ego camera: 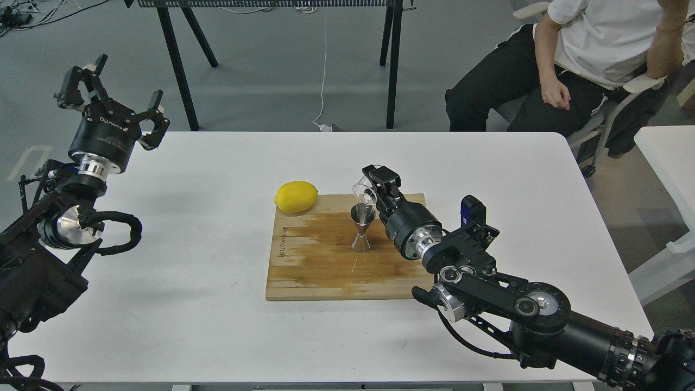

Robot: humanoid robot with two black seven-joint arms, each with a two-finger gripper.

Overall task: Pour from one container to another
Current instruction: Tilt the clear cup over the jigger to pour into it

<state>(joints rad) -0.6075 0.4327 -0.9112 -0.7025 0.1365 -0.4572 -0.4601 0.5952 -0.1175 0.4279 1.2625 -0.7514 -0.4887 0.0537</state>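
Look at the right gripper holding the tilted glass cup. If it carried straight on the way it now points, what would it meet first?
The right gripper points up-left across the cutting board, holding the glass cup above the jigger. Its line probably passes over the jigger; the lemon looks nearest that line, though depth is unclear.

The glass cup (365, 191) is being partly covered by the right pincer (374, 187); its contents cannot be told. The seated person (570, 60) is being cut off by the top edge, and the tabletop (190, 304) by the bottom edge.
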